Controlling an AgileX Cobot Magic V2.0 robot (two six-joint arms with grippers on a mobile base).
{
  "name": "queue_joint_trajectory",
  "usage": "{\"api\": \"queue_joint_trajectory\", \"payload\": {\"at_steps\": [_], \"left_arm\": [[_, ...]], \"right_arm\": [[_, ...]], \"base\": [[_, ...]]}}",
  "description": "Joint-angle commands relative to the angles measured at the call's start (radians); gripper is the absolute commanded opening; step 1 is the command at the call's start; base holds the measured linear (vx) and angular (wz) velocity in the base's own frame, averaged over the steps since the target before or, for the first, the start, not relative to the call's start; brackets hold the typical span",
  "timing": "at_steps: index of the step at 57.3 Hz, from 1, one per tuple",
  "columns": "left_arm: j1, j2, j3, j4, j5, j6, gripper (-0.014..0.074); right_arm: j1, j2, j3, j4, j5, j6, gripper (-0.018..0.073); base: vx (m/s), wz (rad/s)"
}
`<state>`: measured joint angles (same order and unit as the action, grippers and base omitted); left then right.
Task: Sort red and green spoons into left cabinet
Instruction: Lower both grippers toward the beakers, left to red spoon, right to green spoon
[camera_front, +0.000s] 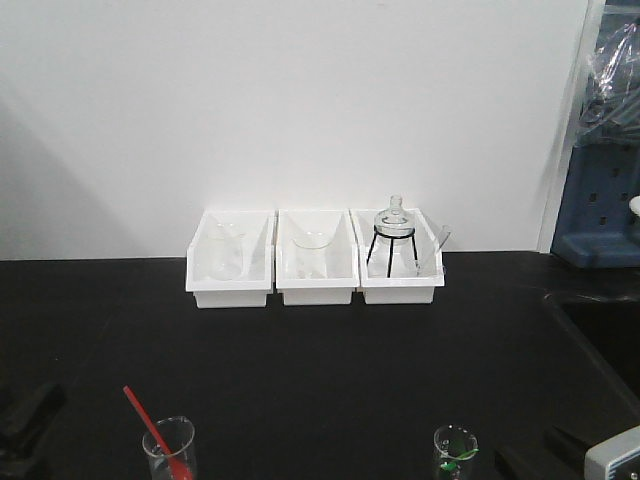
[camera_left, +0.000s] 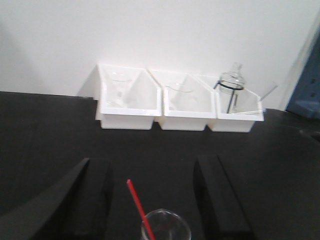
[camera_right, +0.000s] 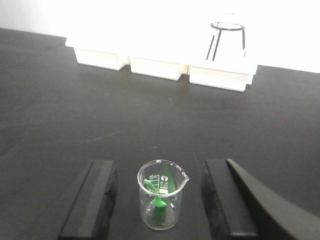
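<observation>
The red spoon stands slanted in a clear beaker at the table's front left, its handle tip leaning up and to the left. My left gripper is open, and the beaker and handle lie ahead of and below its black fingers without touching them. The green spoon sits inside a small graduated beaker at the front right. My right gripper is open, with that beaker ahead of its fingers. The left cabinet is the left white bin at the back.
Three white bins line the back of the black table against the white wall. They hold clear glassware; the right one holds a flask on a black tripod. A blue unit stands at the far right.
</observation>
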<state>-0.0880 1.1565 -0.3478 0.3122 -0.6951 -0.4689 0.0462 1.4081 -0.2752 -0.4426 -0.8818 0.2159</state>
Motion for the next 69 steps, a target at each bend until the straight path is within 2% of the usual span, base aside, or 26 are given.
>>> {"api": "queue_joint_trajectory", "payload": {"at_steps": [1, 11, 25, 39, 55, 69], "left_arm": [[-0.005, 0.109, -0.072, 0.006, -0.170, -0.030, 0.0489], [-0.005, 0.289, -0.178, 0.010, -0.217, -0.028, 0.0489], [-0.005, 0.467, -0.291, 0.009, -0.231, -0.031, 0.0489], [-0.005, 0.610, -0.362, 0.008, -0.258, -0.071, 0.0489], [-0.005, 0.716, -0.395, 0.010, -0.356, -0.143, 0.0489], [-0.005, 0.747, -0.395, 0.071, -0.390, -0.204, 0.0483]], "right_arm": [[0.001, 0.025, -0.025, 0.016, -0.111, -0.010, 0.0449], [0.001, 0.074, -0.025, 0.016, -0.179, -0.010, 0.0449], [0.001, 0.078, -0.025, 0.017, -0.181, -0.010, 0.0449], [0.001, 0.078, -0.025, 0.057, -0.181, -0.010, 0.0449], [0.001, 0.078, -0.025, 0.057, -0.177, -0.010, 0.0449], [0.001, 0.089, -0.025, 0.057, -0.172, -0.010, 0.0449]], "base": [[0.00, 0.00], [0.00, 0.00], [0.00, 0.00], [0.00, 0.00], [0.00, 0.00], [0.00, 0.00]]}}
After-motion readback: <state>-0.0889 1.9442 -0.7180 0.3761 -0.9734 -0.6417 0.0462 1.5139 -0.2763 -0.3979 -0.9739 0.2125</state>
